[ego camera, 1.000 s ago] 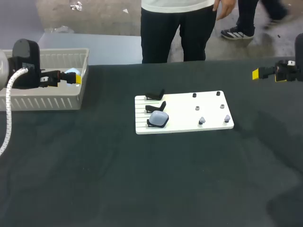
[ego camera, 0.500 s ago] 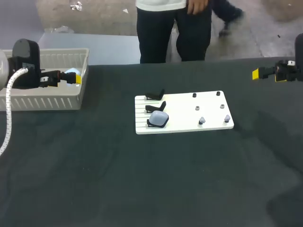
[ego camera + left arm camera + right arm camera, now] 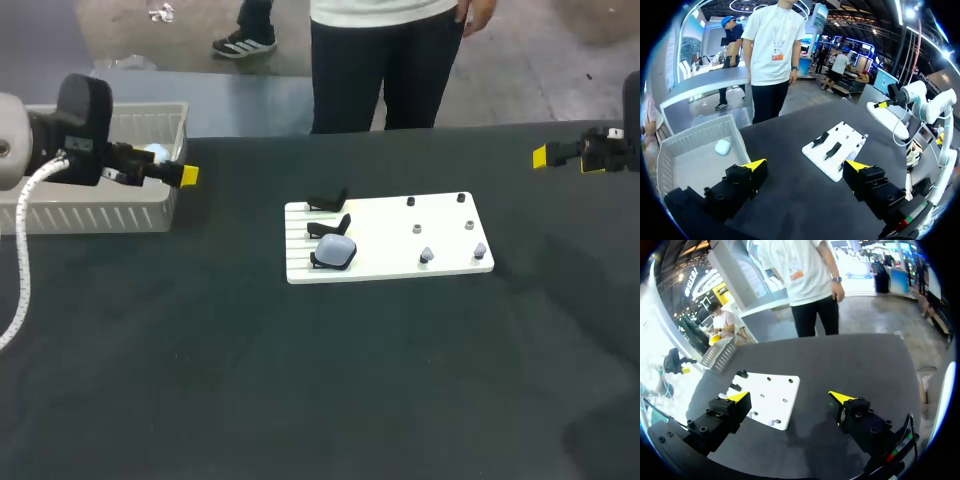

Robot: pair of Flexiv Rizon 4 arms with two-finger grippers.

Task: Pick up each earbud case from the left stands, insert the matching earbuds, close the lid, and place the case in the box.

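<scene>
left gripper (image 3: 186, 176) held just past box (image 3: 100, 215) corner, over table; fingers apart, nothing gripped. white case (image 3: 155, 152) seen lying in box, judged delivered. right gripper (image 3: 545, 155) parked at right table edge, fingers apart, empty, well apart from board. grey case (image 3: 335, 252) seated on nearest stand of white board (image 3: 400, 225), judged next for pickup; two other stands (image 3: 328, 203) bare. earbuds (image 3: 427, 256) set on pegs near board's front edge, likely meant for grey case. table (image 3: 300, 380) covered in flat black matte surface.
</scene>
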